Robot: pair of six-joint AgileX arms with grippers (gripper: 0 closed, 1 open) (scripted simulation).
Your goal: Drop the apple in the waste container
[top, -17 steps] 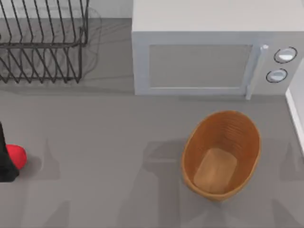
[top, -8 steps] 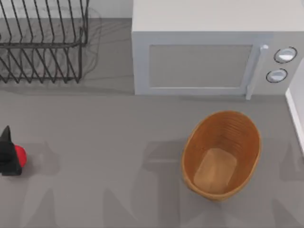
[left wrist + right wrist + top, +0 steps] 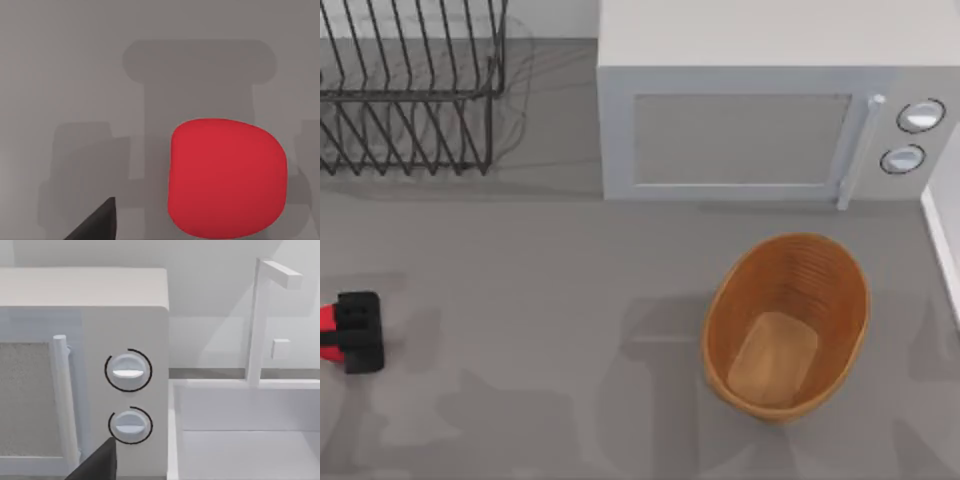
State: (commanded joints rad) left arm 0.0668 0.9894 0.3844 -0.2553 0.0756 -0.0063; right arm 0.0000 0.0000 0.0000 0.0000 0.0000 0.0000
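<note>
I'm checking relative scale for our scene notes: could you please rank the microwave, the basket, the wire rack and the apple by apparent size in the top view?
1. Microwave
2. Wire rack, cut off by the frame, so its rank against the basket is unsure
3. Basket
4. Apple, mostly hidden under the left gripper

The top view looks straight down on the grey table (image 3: 540,300) from well above, taking in the microwave (image 3: 760,125) at its far edge, a black wire rack (image 3: 410,90) left of the microwave and the waste container (image 3: 787,325) just in front of it. The left wrist view sits close over the table far to the microwave's left, facing down at the apple (image 3: 227,177). The right wrist view faces the microwave's front level-on from nearby, sharing its two dials (image 3: 128,371) with the top view.
</note>
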